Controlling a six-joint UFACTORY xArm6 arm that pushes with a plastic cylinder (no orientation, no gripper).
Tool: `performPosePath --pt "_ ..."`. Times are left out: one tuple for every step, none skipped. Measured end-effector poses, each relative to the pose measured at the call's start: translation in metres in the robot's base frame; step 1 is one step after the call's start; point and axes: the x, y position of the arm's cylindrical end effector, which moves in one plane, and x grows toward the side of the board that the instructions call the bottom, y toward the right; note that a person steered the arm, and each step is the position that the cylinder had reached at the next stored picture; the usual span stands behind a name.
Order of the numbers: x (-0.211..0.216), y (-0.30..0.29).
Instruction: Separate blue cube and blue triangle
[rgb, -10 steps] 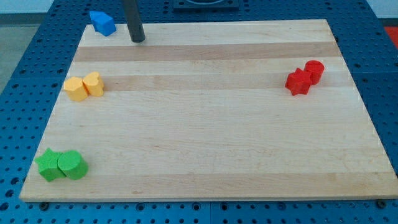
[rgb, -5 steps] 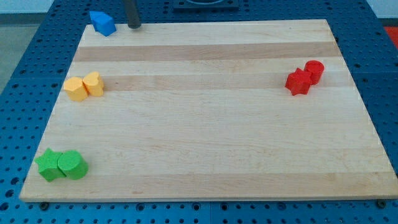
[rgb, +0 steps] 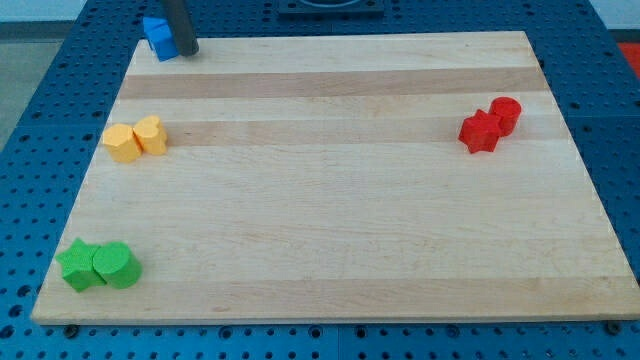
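Observation:
Two blue blocks (rgb: 158, 37) sit pressed together at the board's top left corner; I cannot tell cube from triangle, as the rod hides their right side. My tip (rgb: 186, 51) is right against the blue pair's right edge, at the view's top left.
Two yellow blocks (rgb: 135, 138) touch at the left edge. Two green blocks (rgb: 98, 266) touch at the bottom left corner. Two red blocks (rgb: 490, 124) touch at the right. The wooden board (rgb: 330, 180) lies on a blue perforated table.
My tip has moved left along the board's top edge, from a gap right of the blue blocks to touching them. The blue pair looks squeezed a little to the left.

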Motion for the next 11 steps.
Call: performPosePath --pt "0.024 -0.008" --pt "0.033 -0.056" --pt "0.033 -0.087" --pt "0.019 -0.088" --pt "-0.027 -0.087" --pt "-0.032 -0.085" --pt "-0.032 -0.082" --pt "-0.032 -0.080" --pt "-0.032 -0.080" --pt "-0.030 -0.078" --pt "-0.022 -0.053"
